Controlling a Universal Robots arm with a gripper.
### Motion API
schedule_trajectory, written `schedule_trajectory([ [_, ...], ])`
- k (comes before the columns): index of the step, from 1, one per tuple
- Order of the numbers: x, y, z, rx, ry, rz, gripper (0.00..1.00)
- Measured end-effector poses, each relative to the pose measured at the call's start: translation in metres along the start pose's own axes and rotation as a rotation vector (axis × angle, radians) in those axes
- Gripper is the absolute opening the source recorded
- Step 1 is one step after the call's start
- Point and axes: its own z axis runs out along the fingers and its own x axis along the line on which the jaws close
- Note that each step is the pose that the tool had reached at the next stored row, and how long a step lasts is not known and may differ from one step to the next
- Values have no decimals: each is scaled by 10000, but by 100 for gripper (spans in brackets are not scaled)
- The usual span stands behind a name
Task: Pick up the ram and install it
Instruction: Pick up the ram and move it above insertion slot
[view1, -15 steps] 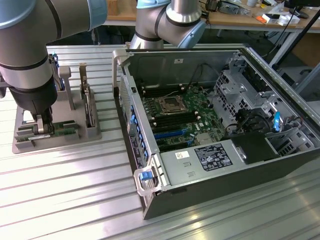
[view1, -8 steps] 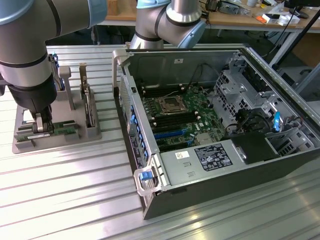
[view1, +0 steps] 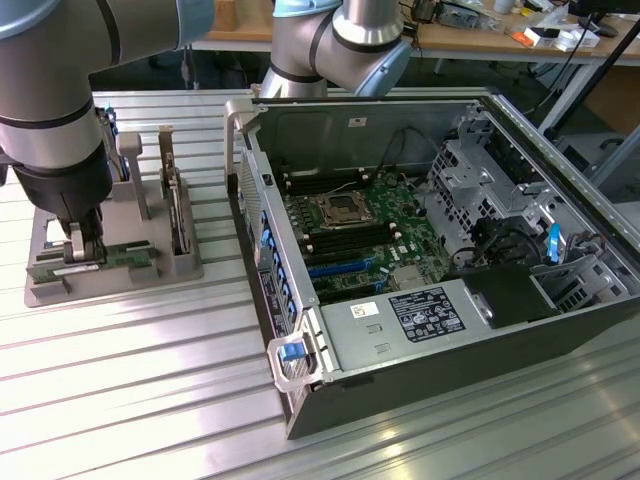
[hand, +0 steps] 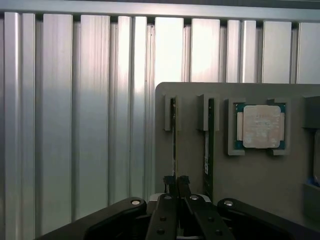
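The gripper (hand: 176, 181) is pinching the thin edge of the ram (hand: 173, 135), which is standing in the grey holder (hand: 192, 160); the open computer case (view1: 450, 385) is sitting beside it.

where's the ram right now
The ram stands on edge in the grey holder at the exterior view's left, beside the open computer case, with the gripper shut on it.
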Motion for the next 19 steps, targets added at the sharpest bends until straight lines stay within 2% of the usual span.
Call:
schedule_trajectory([
  [19,-5,9,-206,0,0,0,12],
])
